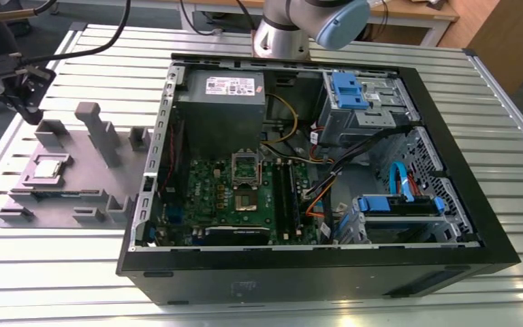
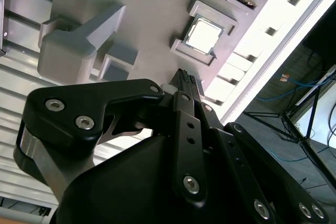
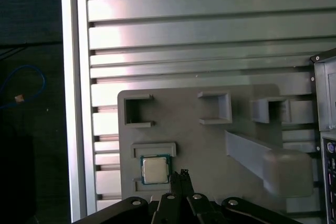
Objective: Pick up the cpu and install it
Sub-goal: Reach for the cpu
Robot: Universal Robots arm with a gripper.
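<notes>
Gripper (image 3: 181, 176) fingers pressed together, nothing held; in both wrist views tips sit over the grey fixture plate (image 3: 210, 145), just beside the cpu (image 3: 156, 170), not touching it; cpu lies flat in its square recess, metal top up; open computer case (image 1: 289, 276) stands at the plate's exterior-view right.

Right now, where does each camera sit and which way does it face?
Exterior view: stands apart, looks down on the computer case and fixture plate; the arm shows behind it.
First wrist view: rides the wrist, looks down on the plate; the shut gripper shows near the cpu.
Second wrist view: rides the wrist, looks slantwise past the gripper at the plate.
Both wrist views share cpu and gripper.
</notes>
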